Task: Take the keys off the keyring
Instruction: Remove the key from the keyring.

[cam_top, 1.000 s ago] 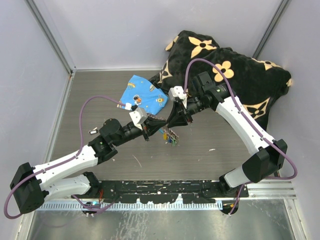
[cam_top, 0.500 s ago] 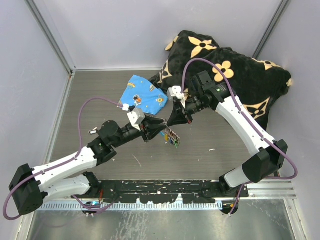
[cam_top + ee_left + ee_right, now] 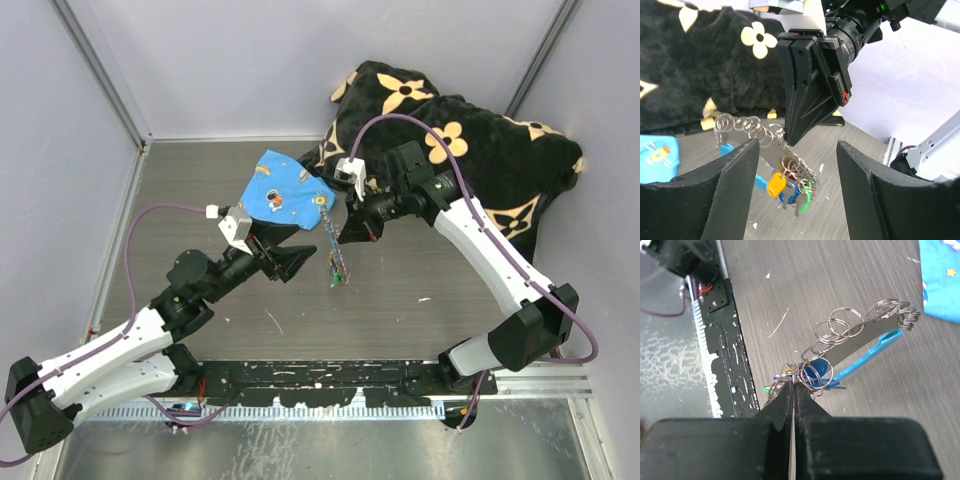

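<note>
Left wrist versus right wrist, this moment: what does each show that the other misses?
Only the left wrist: the black flowered cushion, the left gripper standing open, and the right gripper seen from outside. Only the right wrist: the arms' base rail, and its jaws shut on the keyring up close. Both: the keyring, the keys, the blue cloth.

Bright, even, diffuse light; shadows soft, faint; slight glint on keyring (image 3: 860, 335); right wrist foreground blurred.

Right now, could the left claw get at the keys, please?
Probably yes: the left claw is open and faces the keys, which hang from the keyring in the shut right claw; nothing lies between.
</note>
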Robot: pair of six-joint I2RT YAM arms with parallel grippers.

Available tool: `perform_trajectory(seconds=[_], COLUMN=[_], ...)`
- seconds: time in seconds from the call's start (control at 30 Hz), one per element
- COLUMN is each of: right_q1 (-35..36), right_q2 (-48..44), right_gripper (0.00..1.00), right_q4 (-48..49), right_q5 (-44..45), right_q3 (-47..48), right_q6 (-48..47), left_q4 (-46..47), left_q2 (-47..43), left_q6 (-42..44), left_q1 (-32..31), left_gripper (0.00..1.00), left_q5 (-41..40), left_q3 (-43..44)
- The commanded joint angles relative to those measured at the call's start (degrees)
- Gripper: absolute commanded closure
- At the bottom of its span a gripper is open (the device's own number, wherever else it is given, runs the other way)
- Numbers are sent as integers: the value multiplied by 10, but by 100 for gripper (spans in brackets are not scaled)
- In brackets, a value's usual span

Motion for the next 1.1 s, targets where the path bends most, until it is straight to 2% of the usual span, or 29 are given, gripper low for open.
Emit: perform_trajectory(seconds=[0.0,0.2,0.33,0.5,0.63,0.77,0.93,1.07], right_q1=[1,1,0,0,-1,-10,-20,-28], right_q2=[-31,-24,-18,-3,8,19,31,44], right_gripper=[99,99,99,99,99,99,99,99], right_q4=[102,136,151,160,167,186,192,199], right_q5=[69,167,213,247,239,211,202,203], right_q3=[-27,-30,-35,-33,-34,-49,-44,-41], right_q6=[178,346,446,531,578,626,666,700], left_q4=[-50,-79,-81,-83,-85,-88,10,49], left_q2=[-12,-17,-3,36,75,121,166,214], left_q6=[-81,-156,-180,-196,-197,-203,-178,-185], left_q1=[3,-1,-24,-73,-121,-154,-159,-158], left_gripper=[37,53,59,57,56,55,52,44], left_q5=[-32,-32,-56,-103,-161,-260,-327,-374], left_q3=[34,49,52,67,83,81,33,30])
